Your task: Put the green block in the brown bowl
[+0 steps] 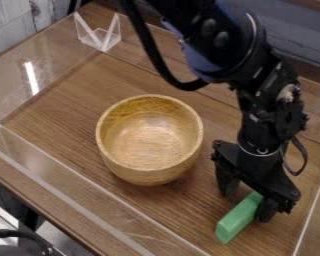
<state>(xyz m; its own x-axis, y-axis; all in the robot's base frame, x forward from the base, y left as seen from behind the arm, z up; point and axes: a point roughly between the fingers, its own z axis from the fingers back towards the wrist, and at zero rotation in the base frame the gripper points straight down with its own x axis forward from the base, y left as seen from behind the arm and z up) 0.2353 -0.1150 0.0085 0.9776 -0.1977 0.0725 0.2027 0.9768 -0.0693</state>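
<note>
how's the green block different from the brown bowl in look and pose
The green block is a flat, straight-edged bar of plain bright green; the brown bowl is round, thick-walled light wood with visible grain.
The block stands on its narrow side near the table's front edge, partly hidden under the open claw; the bowl stands upright, empty and in full view.
The block looks narrower than the bowl.
Both rest on the same wooden table.

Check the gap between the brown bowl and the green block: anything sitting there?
Only bare wooden tabletop plus the open end effector, which straddles the green block's upper end, just right of the brown bowl. No other object, per the camera view.
</note>
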